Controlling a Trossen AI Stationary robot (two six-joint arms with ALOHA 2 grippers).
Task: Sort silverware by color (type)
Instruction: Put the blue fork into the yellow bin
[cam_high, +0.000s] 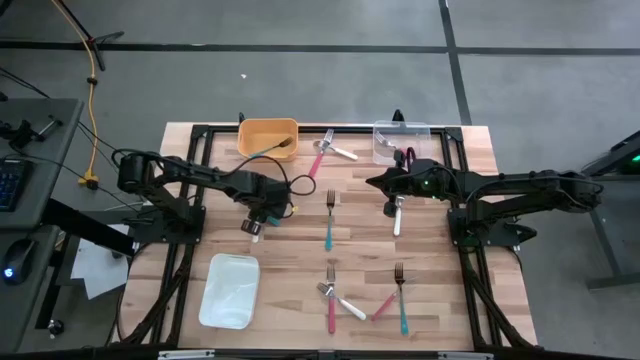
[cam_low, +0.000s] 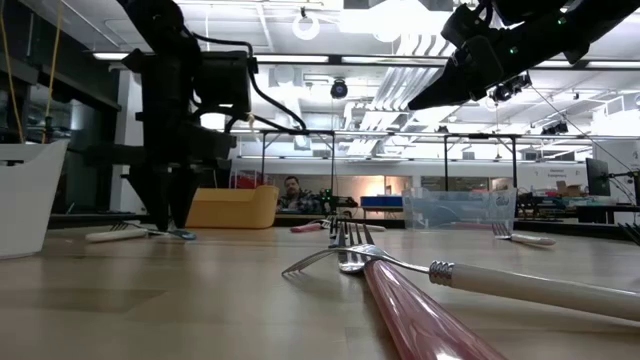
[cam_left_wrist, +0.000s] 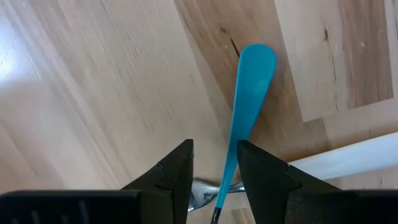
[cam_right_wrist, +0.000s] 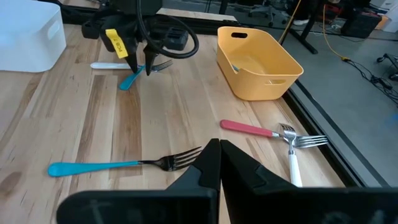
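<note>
Left hand (cam_high: 256, 222), fingers apart, straddles a teal fork (cam_left_wrist: 249, 99) on the worktop (cam_high: 300, 250), near the yellow bin (cam_high: 268, 137). Right hand (cam_high: 378, 182), fingers together, hovers farther off.

Count, overhead view.
- Teal forks (cam_high: 328, 232): 4. Three lay loose on the bench (cam_high: 290, 260) and one was in the yellow bin (cam_high: 267, 128).
- White forks (cam_high: 397, 216): 4, all loose on the bench.
- Pink forks (cam_high: 331, 308): 3, all loose on the bench.
- Clear tub (cam_high: 402, 128): 1. It held some cutlery, but the pieces could not be counted.
- White tray (cam_high: 230, 290): 1.
- Containers in all: 3.
- Forks countable in all: 11.
</note>
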